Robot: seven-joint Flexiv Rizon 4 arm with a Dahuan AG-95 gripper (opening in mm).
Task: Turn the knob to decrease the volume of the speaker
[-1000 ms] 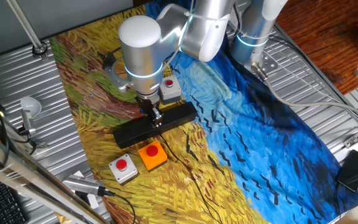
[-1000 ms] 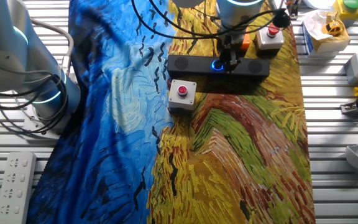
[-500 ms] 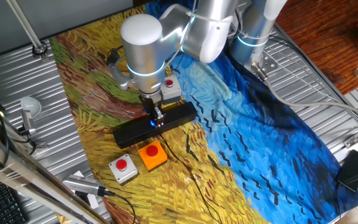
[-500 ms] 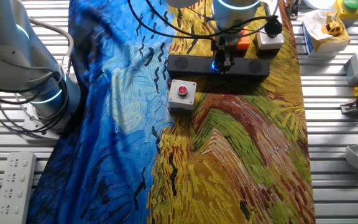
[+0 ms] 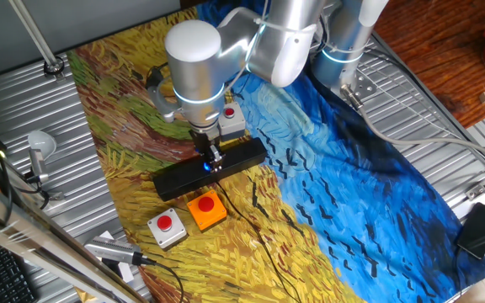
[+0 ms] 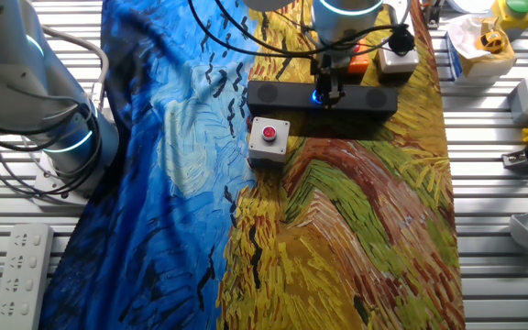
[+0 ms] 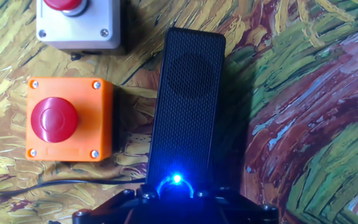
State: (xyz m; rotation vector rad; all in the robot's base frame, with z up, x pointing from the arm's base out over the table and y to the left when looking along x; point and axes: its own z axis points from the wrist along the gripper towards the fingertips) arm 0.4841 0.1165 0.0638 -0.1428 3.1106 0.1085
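though boxless, pincer [image 5: 211, 159] over knob [image 7: 176, 180]

Matt black mesh speaker [image 7: 188, 106] on painted cloth [image 7: 303, 93].

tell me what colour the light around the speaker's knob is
Blue; the knob glows clearest in the hand view.

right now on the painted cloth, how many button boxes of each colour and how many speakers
Grey boxes with a red push button: 2, one next to the orange box, one on the far side of the bar
Orange box with a red push button: 1
Long black speaker bar with a blue-lit dial: 1
Total: 4
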